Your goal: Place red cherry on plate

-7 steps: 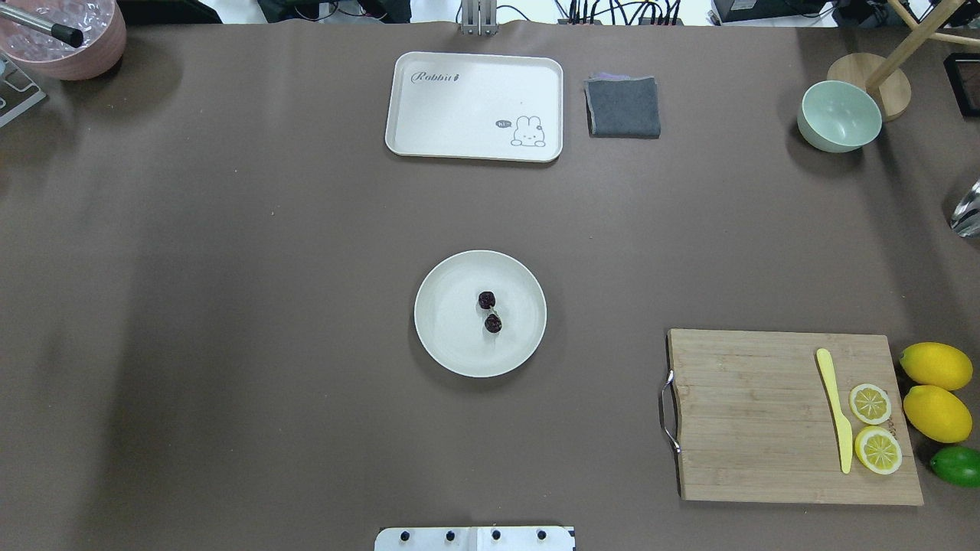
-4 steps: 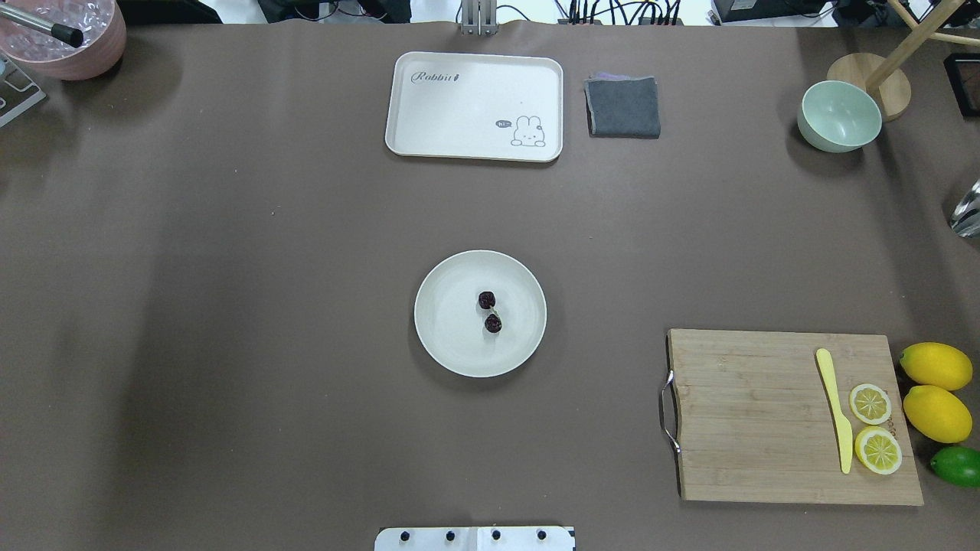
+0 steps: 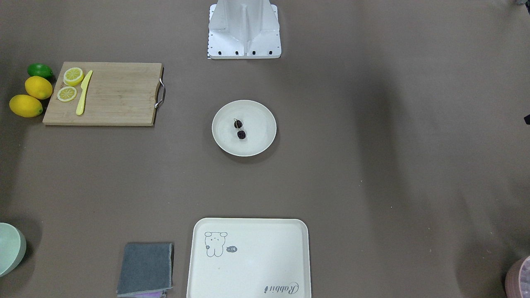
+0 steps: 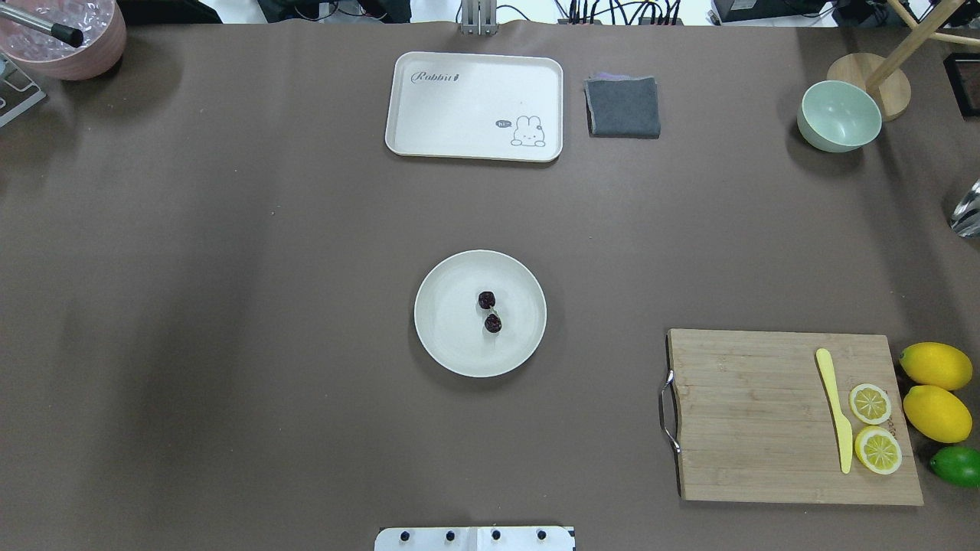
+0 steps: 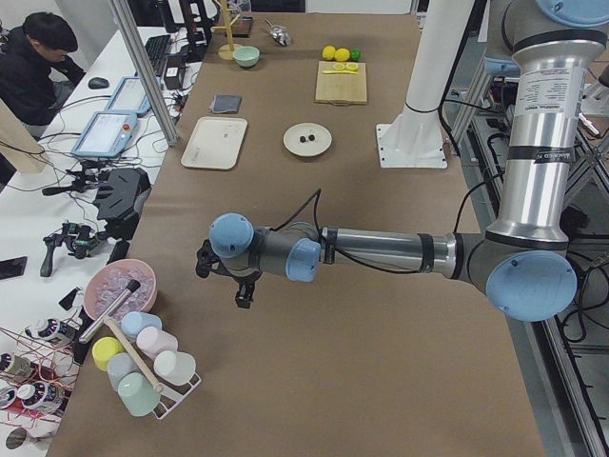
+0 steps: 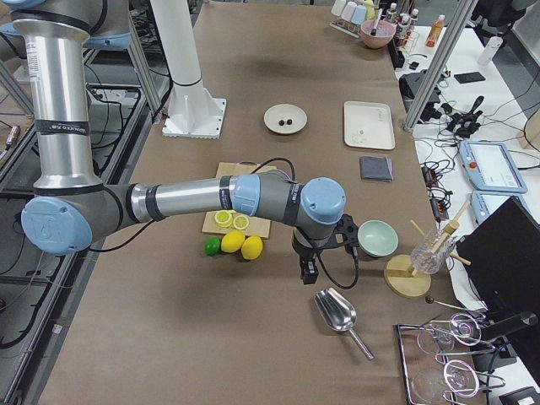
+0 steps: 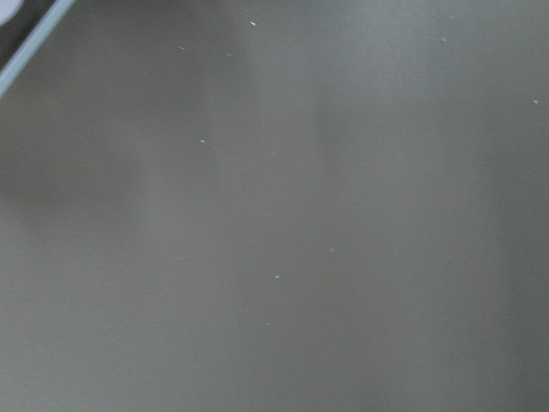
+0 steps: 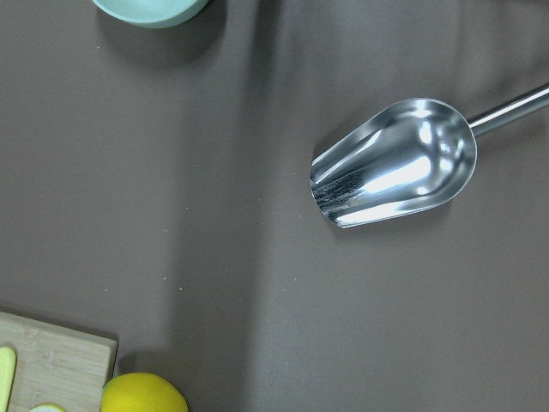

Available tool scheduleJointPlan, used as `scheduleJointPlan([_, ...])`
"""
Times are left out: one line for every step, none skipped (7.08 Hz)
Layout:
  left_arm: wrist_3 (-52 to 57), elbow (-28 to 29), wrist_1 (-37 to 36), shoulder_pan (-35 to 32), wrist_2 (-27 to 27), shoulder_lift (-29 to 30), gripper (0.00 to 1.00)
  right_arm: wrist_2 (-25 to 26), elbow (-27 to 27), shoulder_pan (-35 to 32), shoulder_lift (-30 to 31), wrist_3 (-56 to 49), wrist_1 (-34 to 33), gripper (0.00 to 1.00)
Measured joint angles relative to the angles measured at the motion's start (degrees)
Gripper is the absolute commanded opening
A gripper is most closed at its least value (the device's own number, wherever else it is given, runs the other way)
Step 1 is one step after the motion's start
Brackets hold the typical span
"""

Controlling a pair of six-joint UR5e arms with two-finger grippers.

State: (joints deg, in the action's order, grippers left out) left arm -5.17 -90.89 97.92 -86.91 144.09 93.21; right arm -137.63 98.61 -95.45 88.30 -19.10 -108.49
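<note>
The red cherry (image 4: 490,311), a pair of tiny dark maroon fruits joined by thin stems, lies inside the round cream-white plate (image 4: 448,344) at the table's middle; it also shows in the front view as the cherry (image 3: 239,129) on the plate (image 3: 261,138). No gripper is near it. My left gripper (image 5: 226,284) hangs over the table's far left end, near the pink tub. My right gripper (image 6: 314,263) hangs over the right end, between the lemons and the green bowl. Only the side views show them, so I cannot tell open from shut.
A rabbit tray (image 4: 474,105) and a grey cloth (image 4: 623,107) lie at the far edge. A cutting board (image 4: 750,417) carries a yellow knife and lemon slices, with lemons (image 4: 935,390) and a lime beside it. A green bowl (image 4: 838,115) and metal scoop (image 8: 395,163) sit right.
</note>
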Motion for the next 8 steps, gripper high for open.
scheduleJointPlan([0.06, -0.93, -0.62, -0.73, 0.41, -0.11, 0.98, 0.11, 0.14, 0.0, 0.2, -0.18, 0.02, 1.0])
scheduleJointPlan([0.09, -1.49, -1.29, -1.19, 1.45, -0.27, 0.98, 0.17, 0.25, 0.0, 0.28, -0.45, 0.05, 1.0])
scheduleJointPlan([0.09, -1.81, -1.78, -1.62, 2.53, -0.35, 0.98, 0.62, 0.43, 0.0, 0.26, -0.65, 0.09, 1.0])
scheduleJointPlan([0.1, -1.93, -2.1, -1.89, 3.06, -0.35, 0.98, 1.55, 0.55, 0.0, 0.12, -0.74, 0.14, 1.0])
scheduleJointPlan([0.15, -1.98, -2.3, -2.09, 3.3, -0.43, 0.98, 2.34, 0.58, 0.0, -0.11, -0.8, 0.18, 1.0])
scheduleJointPlan([0.23, -1.8, -2.33, -2.29, 3.24, -0.5, 0.98, 2.67, 0.6, 0.01, -0.38, -0.83, 0.2, 1.0])
scheduleJointPlan([0.29, -1.75, -2.32, -2.46, 2.97, -0.52, 0.98, 2.8, 0.67, 0.04, -0.71, -0.82, 0.19, 1.0])
scheduleJointPlan([0.32, -1.9, -2.3, -2.62, 2.73, -0.51, 0.98, 2.91, 0.73, 0.07, -1.16, -0.79, 0.16, 1.0])
